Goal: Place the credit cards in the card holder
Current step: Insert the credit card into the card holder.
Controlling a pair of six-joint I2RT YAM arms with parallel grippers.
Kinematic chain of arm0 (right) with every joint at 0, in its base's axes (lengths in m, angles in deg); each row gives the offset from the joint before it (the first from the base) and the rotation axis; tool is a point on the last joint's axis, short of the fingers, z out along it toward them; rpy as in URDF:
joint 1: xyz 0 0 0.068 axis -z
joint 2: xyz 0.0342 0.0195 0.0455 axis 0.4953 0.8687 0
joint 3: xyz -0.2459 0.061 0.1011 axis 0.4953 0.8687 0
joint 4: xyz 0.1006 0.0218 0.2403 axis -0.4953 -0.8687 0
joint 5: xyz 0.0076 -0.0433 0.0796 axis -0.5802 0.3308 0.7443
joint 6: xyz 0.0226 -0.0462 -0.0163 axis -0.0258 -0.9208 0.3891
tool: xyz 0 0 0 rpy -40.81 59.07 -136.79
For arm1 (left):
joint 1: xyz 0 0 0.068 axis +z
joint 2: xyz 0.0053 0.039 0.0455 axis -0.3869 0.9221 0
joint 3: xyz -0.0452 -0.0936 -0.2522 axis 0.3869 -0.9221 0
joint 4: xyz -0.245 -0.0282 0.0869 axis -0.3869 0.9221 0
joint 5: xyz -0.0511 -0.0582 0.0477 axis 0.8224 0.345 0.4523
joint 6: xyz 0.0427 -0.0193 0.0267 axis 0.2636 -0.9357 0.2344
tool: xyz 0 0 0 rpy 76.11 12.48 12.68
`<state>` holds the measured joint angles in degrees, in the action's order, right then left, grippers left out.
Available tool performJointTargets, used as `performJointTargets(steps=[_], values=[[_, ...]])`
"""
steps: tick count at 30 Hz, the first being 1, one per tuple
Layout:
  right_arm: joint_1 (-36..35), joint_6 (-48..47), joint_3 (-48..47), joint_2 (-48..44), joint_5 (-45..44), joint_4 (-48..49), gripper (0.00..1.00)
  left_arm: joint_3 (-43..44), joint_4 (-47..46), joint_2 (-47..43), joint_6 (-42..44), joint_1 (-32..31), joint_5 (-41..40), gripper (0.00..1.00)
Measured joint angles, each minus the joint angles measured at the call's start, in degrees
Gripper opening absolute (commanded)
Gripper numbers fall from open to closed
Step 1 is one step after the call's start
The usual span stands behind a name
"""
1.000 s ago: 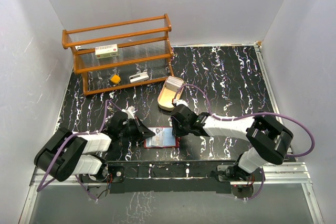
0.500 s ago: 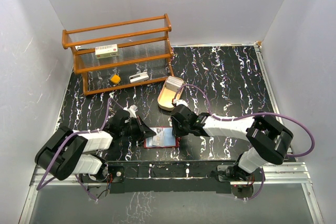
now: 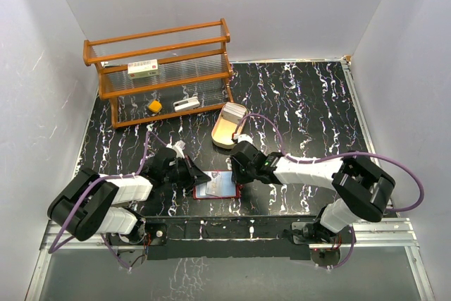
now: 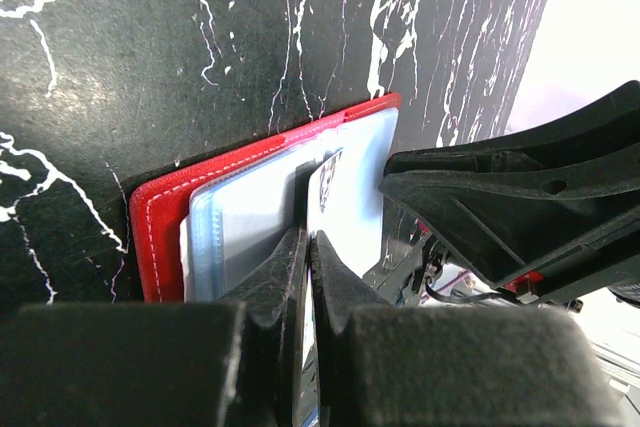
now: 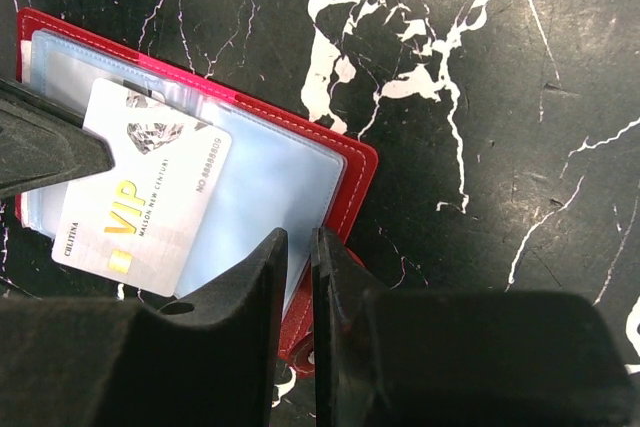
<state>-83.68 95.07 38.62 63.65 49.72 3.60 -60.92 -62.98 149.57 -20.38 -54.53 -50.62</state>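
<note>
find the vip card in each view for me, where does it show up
Top external: VIP card low centre, between the two arms' tips.
Left wrist: card at centre, seen nearly edge-on, pinched by the left gripper.
Right wrist: card left of centre, face up.
Shared landmark: the red card holder under it.
</note>
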Motion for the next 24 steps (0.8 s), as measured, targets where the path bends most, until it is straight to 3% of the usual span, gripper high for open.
performJointTargets(steps=[24], values=[[0.0, 2.7, 2.6, -2.5, -0.8, 1.2, 0.16, 0.0, -3.3, 1.2, -2.2, -3.0, -4.6, 0.0]])
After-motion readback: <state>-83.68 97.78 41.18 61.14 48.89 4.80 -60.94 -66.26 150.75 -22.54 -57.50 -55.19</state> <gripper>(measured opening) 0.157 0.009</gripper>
